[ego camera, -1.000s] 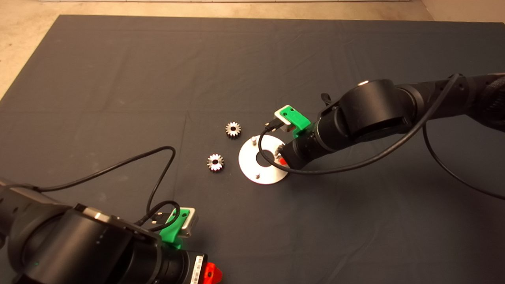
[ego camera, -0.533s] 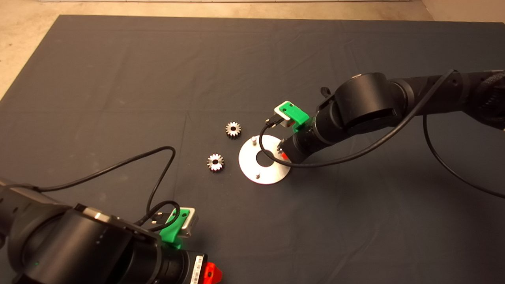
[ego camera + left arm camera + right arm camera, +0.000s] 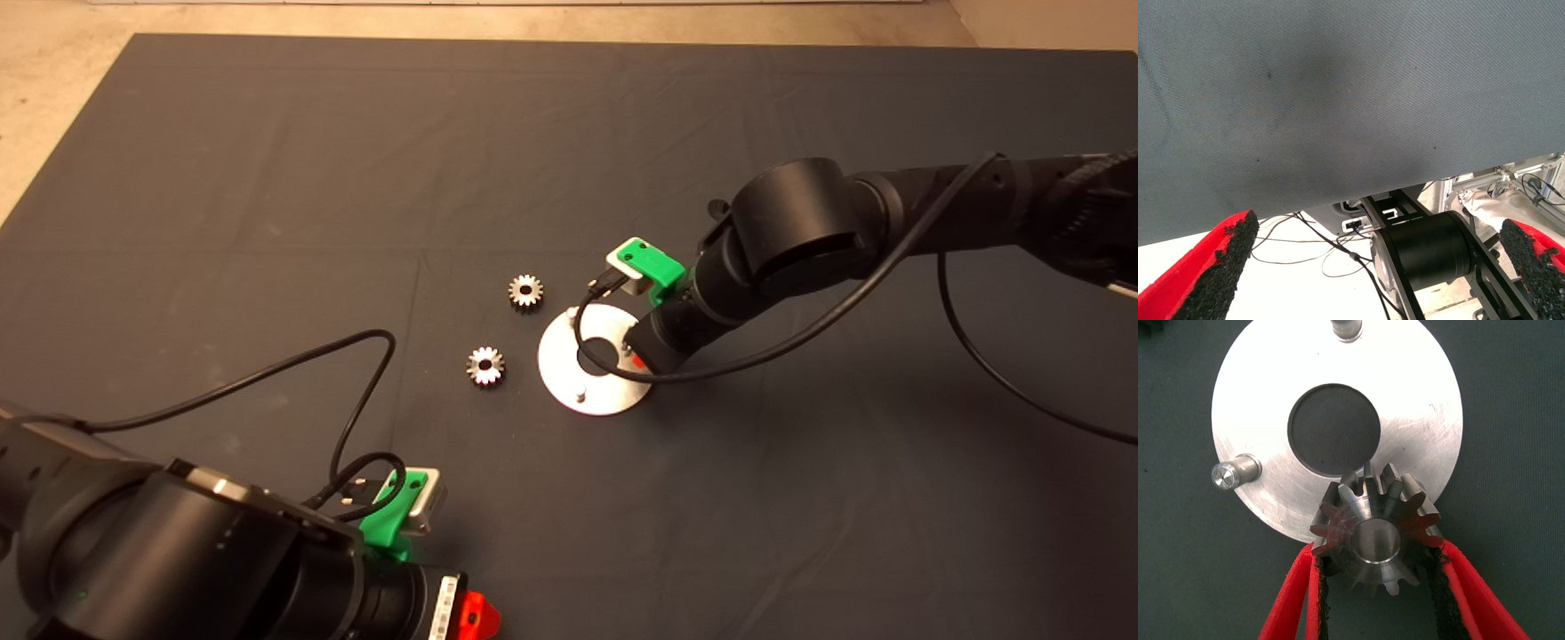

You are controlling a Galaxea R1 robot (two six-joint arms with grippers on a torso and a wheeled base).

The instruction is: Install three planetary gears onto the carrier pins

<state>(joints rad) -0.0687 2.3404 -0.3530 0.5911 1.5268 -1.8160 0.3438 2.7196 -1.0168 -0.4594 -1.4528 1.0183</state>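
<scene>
Clamped on a planetary gear (image 3: 1376, 537) over the disc's (image 3: 1418, 413) rim, the right gripper (image 3: 1377, 587) risks jamming it if bore misses pin.

1. We see a robotics lab or test bench, not a home: a dark grey fabric mat (image 3: 267, 178) is spread flat over the desk as a bare work surface.
2. Two black robot arms reach over it, each with a green printed camera mount (image 3: 653, 267) and loose black cables (image 3: 356, 391) trailing across the mat.
3. On the mat lie machined steel parts only: a flat silver disc (image 3: 556, 369) with upright pins and small toothed gears (image 3: 485, 365).
4. Past the mat's far edge we see a pale, plain concrete-like floor (image 3: 53, 89).
5. The left wrist view shows a pale floor with tangled wires (image 3: 1318, 247), aluminium frame pieces (image 3: 1485, 180) and a black cylindrical machine part (image 3: 1428, 250).
</scene>
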